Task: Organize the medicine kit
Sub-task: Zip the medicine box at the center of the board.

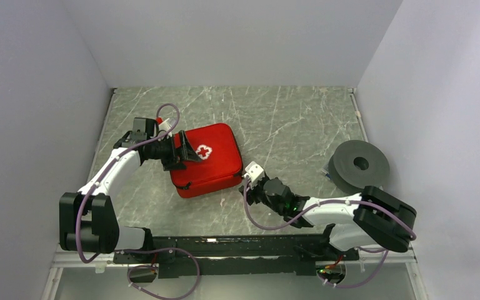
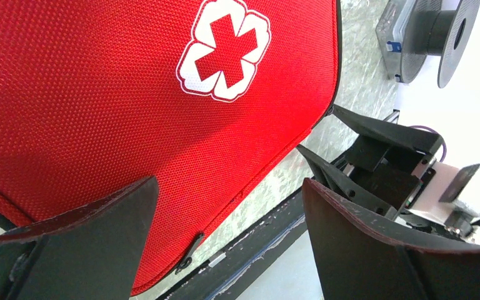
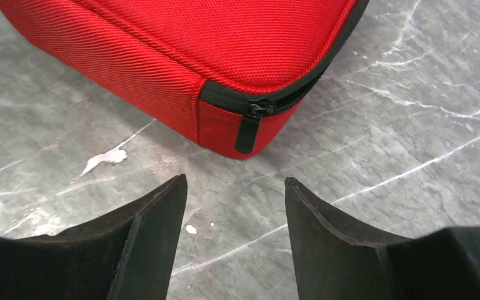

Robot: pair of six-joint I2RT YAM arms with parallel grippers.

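The red medicine kit [image 1: 211,164] lies closed but unzipped on the marble table, its white cross [image 2: 225,50] facing up. My left gripper [image 1: 182,153] hangs over the kit's left side, wide open with nothing between its fingers [image 2: 103,228]. In the left wrist view the kit [image 2: 100,106] fills most of the frame, with a black zip pull [image 2: 187,250] at its edge. My right gripper [image 1: 248,183] sits low at the kit's near right corner, open and empty. The right wrist view shows that corner [image 3: 225,62] and its black zip pull [image 3: 247,130] just ahead of the right gripper [image 3: 234,182].
A grey round disc [image 1: 359,164] stands at the right of the table, near the wall; it also shows as the grey disc [image 2: 440,37] in the left wrist view. Grey walls close in the table on three sides. The black base rail [image 1: 225,247] runs along the near edge.
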